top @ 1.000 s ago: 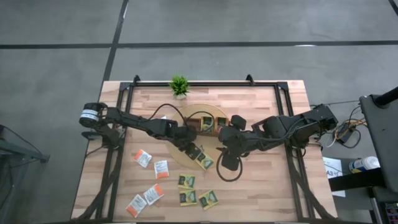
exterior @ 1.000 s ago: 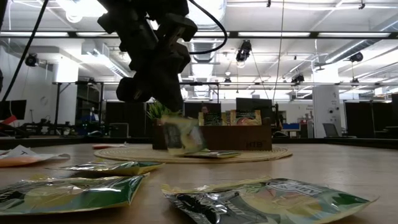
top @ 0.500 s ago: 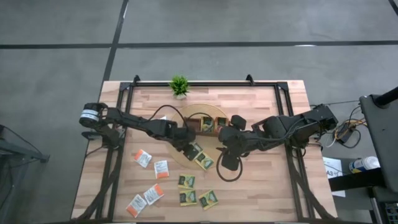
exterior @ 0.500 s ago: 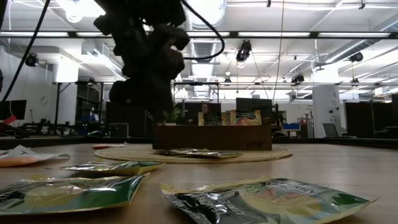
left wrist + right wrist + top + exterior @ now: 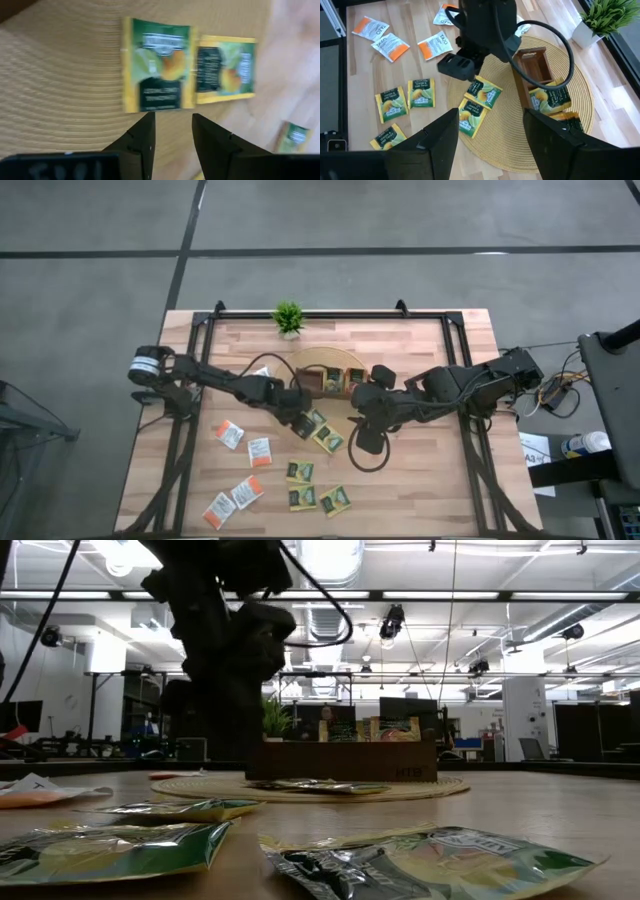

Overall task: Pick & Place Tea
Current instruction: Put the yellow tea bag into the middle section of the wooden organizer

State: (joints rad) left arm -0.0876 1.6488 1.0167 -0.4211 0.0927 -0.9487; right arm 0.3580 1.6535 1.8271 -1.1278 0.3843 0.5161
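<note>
My left gripper point(image 5: 172, 117) is open and points down over the round woven mat point(image 5: 300, 370), with nothing between its fingers. Just beyond its fingertips a green-and-yellow tea sachet point(image 5: 159, 65) lies flat on the mat. A second one point(image 5: 225, 69) lies beside it, across the mat's edge. More green-and-yellow sachets point(image 5: 303, 497) and white-and-orange ones point(image 5: 229, 434) lie flat on the wooden table nearer the front. My right gripper point(image 5: 490, 140) hangs open, high above the mat's near right edge point(image 5: 366, 440). The brown tray point(image 5: 335, 380) on the mat holds upright sachets.
A small potted plant point(image 5: 288, 317) stands at the table's far edge behind the mat. Black frame rails point(image 5: 190, 410) run along the table's left and right sides. Bare wood lies at the near right corner point(image 5: 420, 490).
My left gripper has let go of a green-and-yellow sachet that hung below its fingers a second ago. The sachet has fallen flat onto the mat. The gripper has since sunk a little and drawn slightly back toward the table's left.
</note>
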